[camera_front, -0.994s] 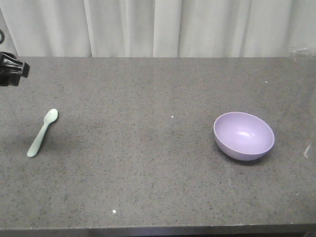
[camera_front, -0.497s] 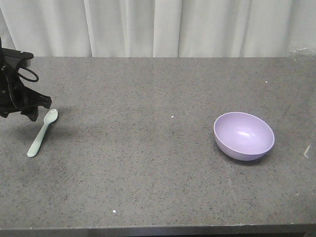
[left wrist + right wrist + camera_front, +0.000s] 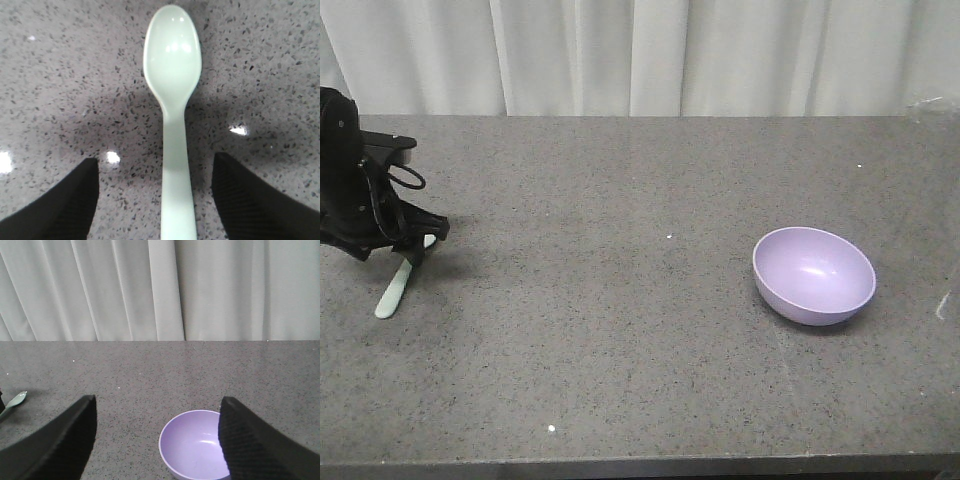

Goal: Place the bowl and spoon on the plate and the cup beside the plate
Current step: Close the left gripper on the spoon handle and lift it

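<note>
The desk (image 3: pixel 620 340) is a dark grey speckled slab. Its front edge runs along the bottom of the front-facing view, and its back edge meets a pale pleated curtain (image 3: pixel 670 50). Its left and right ends are outside the pictures.

The spoon (image 3: pixel 392 295) lies flat on the left part of the desk, with its handle toward the front edge and its head toward the curtain. In the front view the black left arm covers the head. The left end effector (image 3: pixel 420 245) is low over the spoon. In the left wrist view its two fingers (image 3: pixel 65 205) stand apart, one on each side of the handle, and neither touches it. The oval head (image 3: pixel 172 65) faces up and lies beyond the fingertips.

The bowl (image 3: pixel 814 275) stands upright on the right part of the desk, well apart from the spoon. A wide stretch of bare desk lies between them, and there is more bare surface in front of the bowl and behind it. Its inside shows only smooth lavender plastic with a small light reflection.

The right end effector (image 3: pixel 157 402) shows only in its own wrist view. It is above the desk, its fingers are spread wide, and it holds nothing. The bowl appears low between them, and it touches neither finger.
</note>
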Controlling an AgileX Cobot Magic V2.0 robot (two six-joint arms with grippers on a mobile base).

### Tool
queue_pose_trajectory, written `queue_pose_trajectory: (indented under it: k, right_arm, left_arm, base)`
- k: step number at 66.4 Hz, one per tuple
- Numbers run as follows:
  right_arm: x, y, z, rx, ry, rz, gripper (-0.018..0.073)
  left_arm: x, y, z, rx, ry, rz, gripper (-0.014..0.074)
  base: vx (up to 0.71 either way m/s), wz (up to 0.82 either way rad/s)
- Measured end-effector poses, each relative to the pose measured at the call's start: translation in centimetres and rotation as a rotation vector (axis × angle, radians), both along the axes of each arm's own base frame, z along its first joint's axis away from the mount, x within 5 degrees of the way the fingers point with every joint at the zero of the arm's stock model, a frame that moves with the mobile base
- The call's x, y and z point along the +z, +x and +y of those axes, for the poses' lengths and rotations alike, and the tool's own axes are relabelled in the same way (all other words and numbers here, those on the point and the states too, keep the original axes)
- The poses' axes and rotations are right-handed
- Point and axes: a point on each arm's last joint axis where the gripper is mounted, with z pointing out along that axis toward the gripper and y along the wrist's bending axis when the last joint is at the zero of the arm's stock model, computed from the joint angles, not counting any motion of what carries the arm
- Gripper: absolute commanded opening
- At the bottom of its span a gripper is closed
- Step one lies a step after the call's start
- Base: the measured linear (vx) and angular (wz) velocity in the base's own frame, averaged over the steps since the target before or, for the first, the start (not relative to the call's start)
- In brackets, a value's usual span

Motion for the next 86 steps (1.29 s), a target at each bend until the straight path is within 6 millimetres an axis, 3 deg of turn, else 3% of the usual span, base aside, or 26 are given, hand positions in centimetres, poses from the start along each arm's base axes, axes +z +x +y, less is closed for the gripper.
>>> queue_pose_trajectory:
  k: [16, 32, 38, 51, 77, 86]
  right_arm:
    - [0.0, 0.0, 0.0, 0.001, 0.0, 0.002, 0.0507]
    - [-0.1, 0.0, 0.0, 0.005, -0.001, 0.009, 0.0507]
    - [-0.1, 0.0, 0.1, 0.007, -0.002, 0.012, 0.0507]
    - [-0.2, -0.1, 0.1, 0.014, -0.004, 0.023, 0.0507]
    - [-0.3, -0.1, 0.1, 0.017, -0.004, 0.028, 0.0501]
    - [-0.2, 0.7, 0.1, 0.013, 0.015, 0.054, 0.0501]
  left_arm:
    - [-2.0, 0.5, -0.3, 0.01, -0.031, 0.051, 0.0459]
    - [-2.2, 0.8, -0.4, 0.013, -0.041, 0.054, 0.0429]
    - [-2.3, 0.8, -0.5, 0.013, -0.046, 0.056, 0.0339]
    - [-2.4, 0.8, -0.5, -0.001, -0.051, 0.069, -0.0011]
    - [-2.2, 0.4, -0.7, -0.068, -0.08, 0.099, -0.0008]
    - [-0.5, -0.4, -1.7, -0.086, -0.203, 0.079, -0.0008]
  base:
    - [0.0, 0.0]
    - [0.0, 0.0]
    - [0.0, 0.0]
    - [0.0, 0.0]
    - [0.0, 0.0]
    - [0.0, 0.0]
